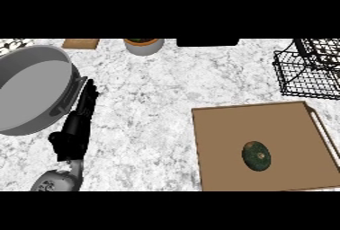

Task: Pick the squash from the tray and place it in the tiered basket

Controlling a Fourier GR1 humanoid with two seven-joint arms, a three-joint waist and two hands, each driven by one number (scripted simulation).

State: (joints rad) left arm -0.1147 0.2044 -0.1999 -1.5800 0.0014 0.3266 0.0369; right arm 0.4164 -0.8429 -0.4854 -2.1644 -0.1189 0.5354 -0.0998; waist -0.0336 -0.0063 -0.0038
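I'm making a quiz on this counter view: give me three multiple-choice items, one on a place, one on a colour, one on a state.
1. Where does the squash lie?
A. in the pan
B. on the tray
C. in the basket

2. What colour is the squash?
A. orange
B. white
C. dark green

3. How is the left hand?
A. open, fingers straight
B. curled round the squash
C. holding the basket

Answers:
1 B: the squash lies on the brown tray, apart from the basket and the pan.
2 C: its skin is dark green.
3 A: the left hand lies beside the pan with straight fingers, holding nothing.
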